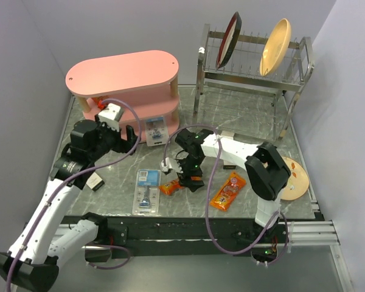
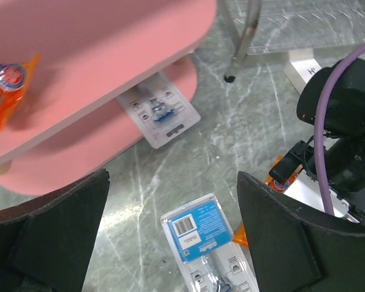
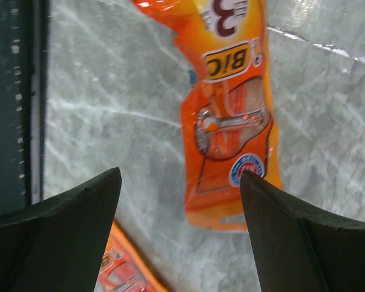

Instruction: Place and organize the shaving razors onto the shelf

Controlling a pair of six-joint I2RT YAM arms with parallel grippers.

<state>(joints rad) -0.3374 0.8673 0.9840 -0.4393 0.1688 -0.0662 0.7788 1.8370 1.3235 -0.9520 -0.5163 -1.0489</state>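
Hovering wide open, your left gripper (image 2: pixel 171 176) and right gripper (image 3: pixel 179 176) hold nothing.
You have two razor packs: a table pack (image 1: pixel 147 190) at 6 o'clock from the shelf (image 1: pixel 125 76), and a shelved pack (image 1: pixel 155 128) on its bottom board.

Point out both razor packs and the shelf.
razor pack on the table (image 1: pixel 147 191): top external view, its middle.
razor pack at the shelf (image 2: pixel 160 112): left wrist view, its middle.
shelf (image 1: pixel 121 73): top external view, bare top board.

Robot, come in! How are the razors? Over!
Left gripper open, right gripper open over orange packet, nothing held. First razor pack on shelf bottom board, second razor pack flat on table.
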